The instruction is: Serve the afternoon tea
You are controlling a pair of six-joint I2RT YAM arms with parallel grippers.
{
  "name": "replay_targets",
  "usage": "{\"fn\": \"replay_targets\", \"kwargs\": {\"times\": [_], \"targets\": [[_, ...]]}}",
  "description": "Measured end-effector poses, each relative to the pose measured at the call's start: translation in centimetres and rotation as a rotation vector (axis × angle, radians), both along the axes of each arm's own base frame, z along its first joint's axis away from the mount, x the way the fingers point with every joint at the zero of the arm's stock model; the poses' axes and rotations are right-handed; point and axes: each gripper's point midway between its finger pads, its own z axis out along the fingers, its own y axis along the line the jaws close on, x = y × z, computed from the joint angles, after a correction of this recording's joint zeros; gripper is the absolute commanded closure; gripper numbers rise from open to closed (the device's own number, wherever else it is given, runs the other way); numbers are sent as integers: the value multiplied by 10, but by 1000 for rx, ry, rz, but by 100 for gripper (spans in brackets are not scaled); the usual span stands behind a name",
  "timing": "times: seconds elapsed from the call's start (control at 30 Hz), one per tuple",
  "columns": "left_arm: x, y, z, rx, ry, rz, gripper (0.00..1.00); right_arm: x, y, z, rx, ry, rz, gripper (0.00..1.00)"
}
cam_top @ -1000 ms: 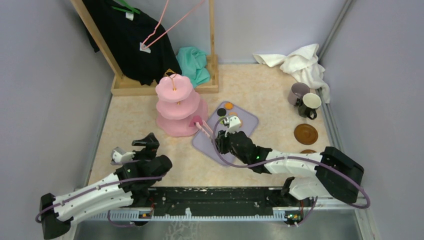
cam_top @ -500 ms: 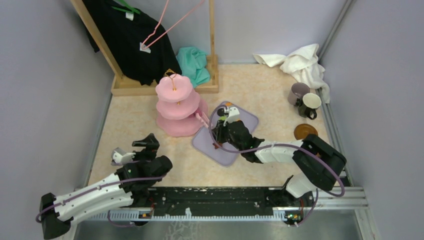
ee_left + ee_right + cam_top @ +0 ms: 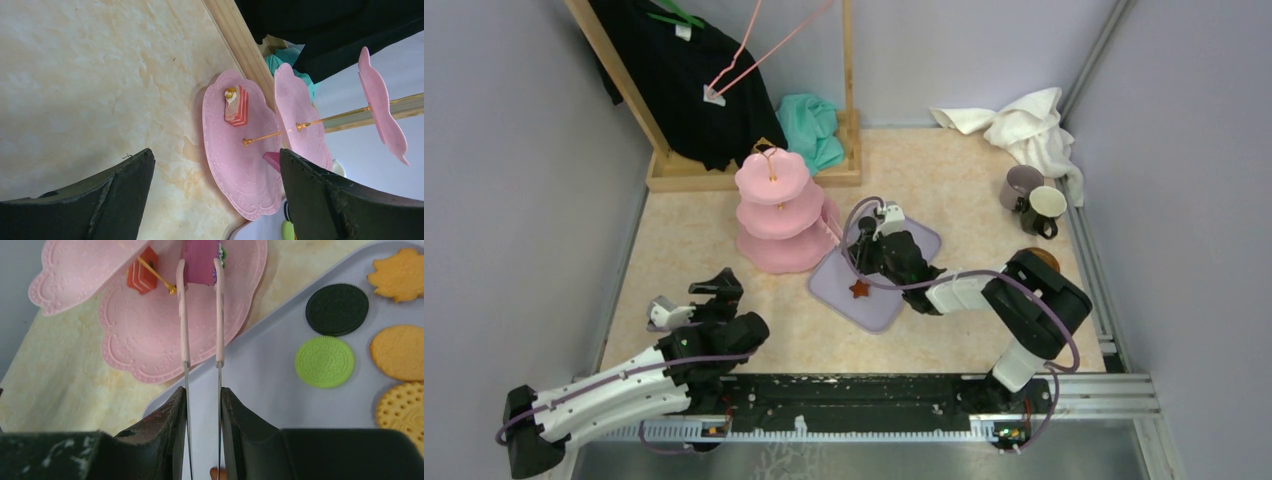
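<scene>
The right gripper [image 3: 204, 395] is seen nearly closed, its jaws clamped on the thin shafts of the tongs [image 3: 184, 330]. Straight ahead of it, a pink sweet [image 3: 199, 260] is pinched between the tong tips over the bottom tier of the stand [image 3: 145, 340]. Whether the sweet touches the tier cannot be told. Ahead and to the left of the gripper, a red slice [image 3: 142, 275] is laid on the same tier, under the edge of the tier above.

The tray [image 3: 270, 375] is found beneath the gripper and to its right. A black round [image 3: 336, 309] and a green round [image 3: 324, 361] are set on it ahead on the right, with orange biscuits [image 3: 397, 352] just beyond them. A star [image 3: 860, 289] is seen on the tray just beneath the gripper. The mugs [image 3: 1024, 185] are stood together well off to the right, touching.

The left gripper [image 3: 714, 290] is held wide open, with nothing in its grasp, over the worktop [image 3: 704, 240]. The stand is placed well ahead of it.
</scene>
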Motion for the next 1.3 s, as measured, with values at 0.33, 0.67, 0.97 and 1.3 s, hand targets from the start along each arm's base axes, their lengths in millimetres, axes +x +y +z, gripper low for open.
{"fn": "replay_targets", "kwargs": {"times": [0.33, 0.67, 0.97, 1.3], "targets": [[0, 0, -1, 6, 3, 0, 1, 27, 8, -7, 42, 12, -15, 100], [0, 0, -2, 6, 4, 1, 1, 31, 14, -9, 43, 17, -6, 94], [0, 0, -2, 5, 3, 1, 1, 35, 8, -25, -23, 1, -16, 94], [0, 0, -4, 19, 11, 1, 1, 37, 5, -38, -77, -13, -13, 91]]}}
